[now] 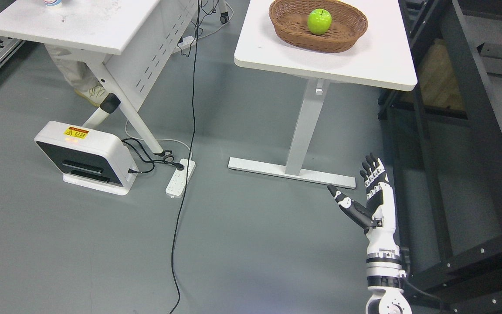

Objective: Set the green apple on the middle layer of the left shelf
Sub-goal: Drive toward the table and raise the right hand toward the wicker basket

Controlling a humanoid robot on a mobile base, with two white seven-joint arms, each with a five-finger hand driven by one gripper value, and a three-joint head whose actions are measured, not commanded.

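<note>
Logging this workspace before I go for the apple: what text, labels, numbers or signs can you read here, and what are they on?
Yellow warning sticker on top of the white box-shaped device on the floor: a triangle warning symbol with red print, too small to read.
Cup at the top edge of the left white table: coloured markings, cut off and unreadable.
Nothing else legible; none on the green apple or brown wicker basket.

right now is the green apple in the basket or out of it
In. The green apple sits inside the wicker basket on the white table; the right robot hand is open, low, far from it.
</note>
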